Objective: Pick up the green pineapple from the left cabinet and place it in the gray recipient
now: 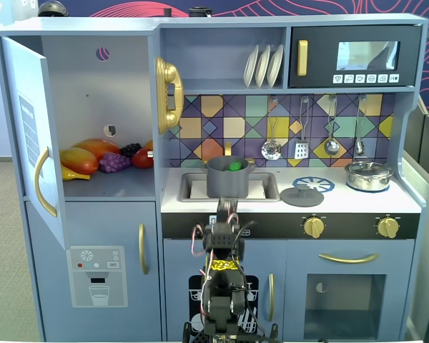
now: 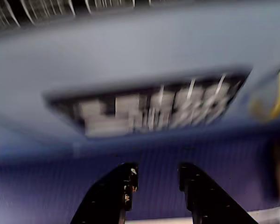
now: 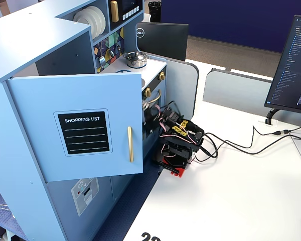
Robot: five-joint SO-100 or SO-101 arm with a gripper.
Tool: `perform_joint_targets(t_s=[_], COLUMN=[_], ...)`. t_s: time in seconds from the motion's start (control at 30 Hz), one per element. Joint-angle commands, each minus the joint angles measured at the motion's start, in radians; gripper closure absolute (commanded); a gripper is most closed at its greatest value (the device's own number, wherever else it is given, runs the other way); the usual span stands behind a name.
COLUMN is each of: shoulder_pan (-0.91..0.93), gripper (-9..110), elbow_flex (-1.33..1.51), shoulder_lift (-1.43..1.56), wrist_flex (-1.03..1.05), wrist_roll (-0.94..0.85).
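Observation:
The green pineapple (image 1: 234,166) lies inside the gray recipient (image 1: 226,183), which stands in the sink in a fixed view; only its green top shows above the rim. The left cabinet (image 1: 93,93) stands open, its door (image 1: 30,136) swung out to the left; the door (image 3: 80,123) takes up part of the other fixed view. My arm (image 1: 222,246) is folded low in front of the kitchen, below the counter edge. In the blurred wrist view my gripper (image 2: 157,170) is open and empty, facing the blue kitchen front.
Purple grapes (image 1: 114,162), orange and red fruit (image 1: 86,156) lie on the cabinet shelf. A silver lidded pot (image 1: 369,175) and a gray lid (image 1: 302,196) sit on the counter. Utensils (image 1: 302,132) hang above. A monitor (image 3: 296,65) and cables (image 3: 241,143) are on the white table.

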Motion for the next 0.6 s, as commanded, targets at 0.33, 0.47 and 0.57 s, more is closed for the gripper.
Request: perform_joint_targets(t_s=[0.33, 0.47, 0.57], shoulder_pan=[-0.048, -0.044, -0.008], gripper=[101, 99, 98], elbow_flex=[0.155, 0.155, 0.155], shoulder_lift=[0.011, 0.011, 0.011], wrist_flex=[0.233, 0.385, 0.380], wrist_roll=[-0.040, -0.023, 0.044])
